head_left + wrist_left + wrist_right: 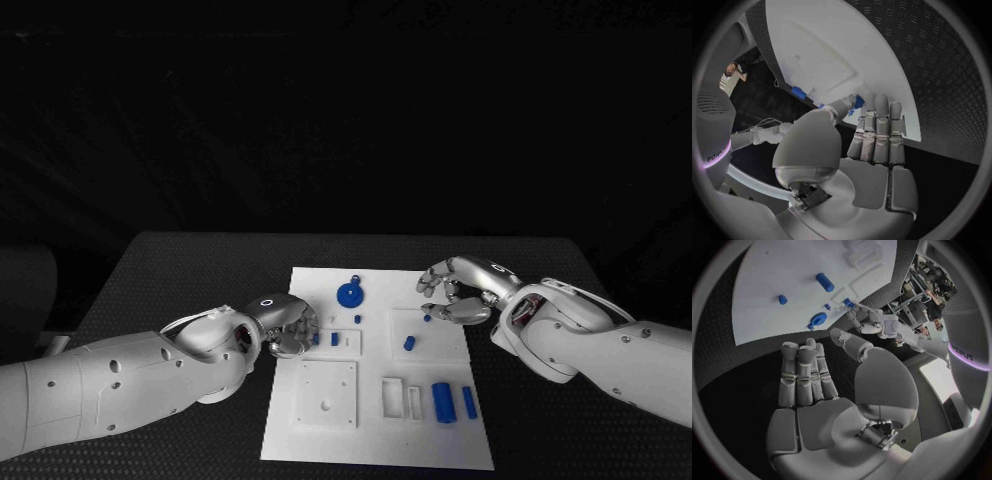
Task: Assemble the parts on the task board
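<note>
Both silver hands, left [284,328] and right [464,290], hovered with fingers curled, only the left holding a part, over the flat white plastic task board [378,440] mid-frame.

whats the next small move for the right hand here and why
Probably lower the right hand onto the small blue part just below its fingertips and pinch it. The hand hovers over the task board holding nothing visible, and the part lies loose on the board. The left hand rests at the board's left edge by other blue parts.
</note>
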`<state>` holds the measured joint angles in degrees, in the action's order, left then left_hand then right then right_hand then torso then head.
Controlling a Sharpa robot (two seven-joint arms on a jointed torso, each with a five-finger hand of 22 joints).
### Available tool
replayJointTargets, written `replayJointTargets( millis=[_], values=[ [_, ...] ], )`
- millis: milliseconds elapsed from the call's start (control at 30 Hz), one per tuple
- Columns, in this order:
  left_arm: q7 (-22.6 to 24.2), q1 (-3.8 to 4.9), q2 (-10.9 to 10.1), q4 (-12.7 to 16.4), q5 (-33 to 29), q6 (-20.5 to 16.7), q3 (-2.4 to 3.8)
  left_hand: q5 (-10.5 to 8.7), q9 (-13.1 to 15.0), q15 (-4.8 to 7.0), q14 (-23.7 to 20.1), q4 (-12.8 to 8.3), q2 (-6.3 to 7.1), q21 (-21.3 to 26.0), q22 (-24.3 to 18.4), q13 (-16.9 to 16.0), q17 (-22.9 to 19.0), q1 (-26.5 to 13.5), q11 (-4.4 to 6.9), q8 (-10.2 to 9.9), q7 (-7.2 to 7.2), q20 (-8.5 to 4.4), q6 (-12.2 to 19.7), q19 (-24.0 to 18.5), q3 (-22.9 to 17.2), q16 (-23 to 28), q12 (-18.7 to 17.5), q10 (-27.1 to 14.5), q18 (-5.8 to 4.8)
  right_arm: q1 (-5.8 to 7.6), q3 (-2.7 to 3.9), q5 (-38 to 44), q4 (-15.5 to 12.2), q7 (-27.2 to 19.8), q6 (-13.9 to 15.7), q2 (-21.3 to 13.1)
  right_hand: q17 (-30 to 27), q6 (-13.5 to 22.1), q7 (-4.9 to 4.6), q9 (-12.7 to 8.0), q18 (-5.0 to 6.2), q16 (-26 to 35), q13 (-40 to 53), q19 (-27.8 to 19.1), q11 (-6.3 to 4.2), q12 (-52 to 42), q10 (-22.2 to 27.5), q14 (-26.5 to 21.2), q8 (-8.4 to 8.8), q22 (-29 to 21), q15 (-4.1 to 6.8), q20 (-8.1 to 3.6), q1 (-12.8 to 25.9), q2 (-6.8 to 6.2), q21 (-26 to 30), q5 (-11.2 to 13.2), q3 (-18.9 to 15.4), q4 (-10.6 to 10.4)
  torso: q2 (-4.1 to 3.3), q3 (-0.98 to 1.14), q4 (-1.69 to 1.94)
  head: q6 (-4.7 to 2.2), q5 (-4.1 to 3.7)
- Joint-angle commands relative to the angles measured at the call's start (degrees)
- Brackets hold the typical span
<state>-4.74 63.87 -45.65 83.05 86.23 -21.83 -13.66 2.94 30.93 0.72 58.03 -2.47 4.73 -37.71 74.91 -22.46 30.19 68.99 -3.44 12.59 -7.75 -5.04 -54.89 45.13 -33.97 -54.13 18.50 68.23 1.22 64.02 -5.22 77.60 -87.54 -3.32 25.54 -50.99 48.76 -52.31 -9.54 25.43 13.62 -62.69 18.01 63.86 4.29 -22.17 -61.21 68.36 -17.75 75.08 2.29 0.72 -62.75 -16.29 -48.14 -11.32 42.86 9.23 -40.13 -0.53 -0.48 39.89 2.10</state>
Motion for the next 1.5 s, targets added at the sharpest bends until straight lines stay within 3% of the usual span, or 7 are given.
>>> replayJointTargets(
  millis=[33, 267, 500, 700, 1500],
  values=[
    [-0.2, -0.16, -0.1, 0.1, -0.3, 0.3, -0.12, 0.16, 0.0, 0.02, -0.3, 0.4, -0.46, 0.4, 1.2, -0.1, 0.1, -0.1, -0.07, 0.2, -0.18, -1.31, 0.0, -0.3, 0.2, 0.2, -0.2, -0.5, -0.77, -0.03, 0.02, 0.0, 0.0, -0.4, -0.7, 0.0, -0.1, 0.4, 0.03, -0.1, 1.38, -0.1, -0.1, 0.0, 0.07, 0.2, -0.3, -0.3, -0.18, 0.4, -0.25, -0.38, 0.5, 0.06, 0.3, -0.3, -0.1, -0.3, -0.01, 0.0, -0.02, 0.02, 0.02],
    [-0.1, -0.15, -0.2, 0.4, -0.3, 0.9, -0.12, 0.13, -0.1, 0.01, -0.3, 0.6, -0.18, 0.4, 1.2, -0.1, 0.2, -0.3, -0.07, 0.2, -0.19, -1.31, 0.1, -0.3, 0.4, 0.2, -0.2, -0.5, -0.76, -0.03, 0.02, 0.0, 0.1, -0.4, -0.8, 0.1, -0.1, 0.4, 0.03, -0.1, 1.38, -0.1, -0.1, 0.0, 0.07, 0.3, -0.3, -0.3, -0.18, 0.4, -0.26, -0.38, 0.5, 0.05, 0.3, -0.3, -0.1, -0.3, 0.02, 0.01, -0.01, 0.14, 0.06],
    [-0.4, -0.15, -0.3, 0.3, -0.3, 1.8, -0.12, 0.09, -0.2, 0.0, -0.5, 0.1, 1.21, 0.6, 1.2, -0.1, 0.2, 0.1, -0.12, 0.3, -0.18, -1.32, 0.1, -0.4, 0.6, 0.3, -0.3, -0.7, -0.71, -0.03, 0.02, -0.1, 0.1, -0.3, -0.9, 0.0, -0.1, 0.4, 0.02, -0.1, 1.38, -0.2, -0.1, 0.0, 0.08, 0.3, -0.3, -0.4, -0.18, 0.4, -0.26, -0.39, 0.5, 0.06, 0.4, -0.3, -0.1, -0.3, 0.01, 0.02, -0.01, 0.06, 0.13],
    [-0.3, -0.15, -0.4, 0.4, -0.3, 2.3, -0.12, 0.09, -0.2, -0.04, -0.6, 0.0, 1.63, 0.6, 1.2, -0.1, 0.2, 0.3, -0.17, 0.3, -0.17, -1.28, 0.0, -0.5, 0.7, 0.4, -0.4, -0.8, -0.72, -0.03, 0.02, -0.1, 0.1, -0.3, -1.0, 0.1, -0.1, 0.4, 0.02, -0.1, 1.38, -0.2, -0.1, 0.0, 0.08, 0.3, -0.3, -0.4, -0.18, 0.4, -0.27, -0.39, 0.5, 0.06, 0.4, -0.3, -0.1, -0.3, 0.0, 0.0, -0.02, 0.21, 0.12],
    [-0.2, -0.14, -0.9, 0.9, -0.3, 1.8, -0.12, 0.1, -0.6, -0.23, -0.8, 2.1, -1.52, 1.0, 1.2, -0.3, 0.4, -0.6, -0.28, 0.5, -0.12, -1.06, -0.1, -0.8, 0.5, 0.5, -0.5, -0.9, -0.83, -0.03, 0.01, -0.3, 0.2, -0.3, -1.3, 0.0, -0.2, 0.4, 0.0, -0.1, 1.38, -0.2, -0.2, 0.0, 0.11, 0.4, -0.3, -0.4, -0.17, 0.4, -0.29, -0.38, 0.6, 0.09, 0.4, -0.4, -0.2, -0.4, 0.0, 0.01, -0.02, 0.23, 0.27]
  ],
)
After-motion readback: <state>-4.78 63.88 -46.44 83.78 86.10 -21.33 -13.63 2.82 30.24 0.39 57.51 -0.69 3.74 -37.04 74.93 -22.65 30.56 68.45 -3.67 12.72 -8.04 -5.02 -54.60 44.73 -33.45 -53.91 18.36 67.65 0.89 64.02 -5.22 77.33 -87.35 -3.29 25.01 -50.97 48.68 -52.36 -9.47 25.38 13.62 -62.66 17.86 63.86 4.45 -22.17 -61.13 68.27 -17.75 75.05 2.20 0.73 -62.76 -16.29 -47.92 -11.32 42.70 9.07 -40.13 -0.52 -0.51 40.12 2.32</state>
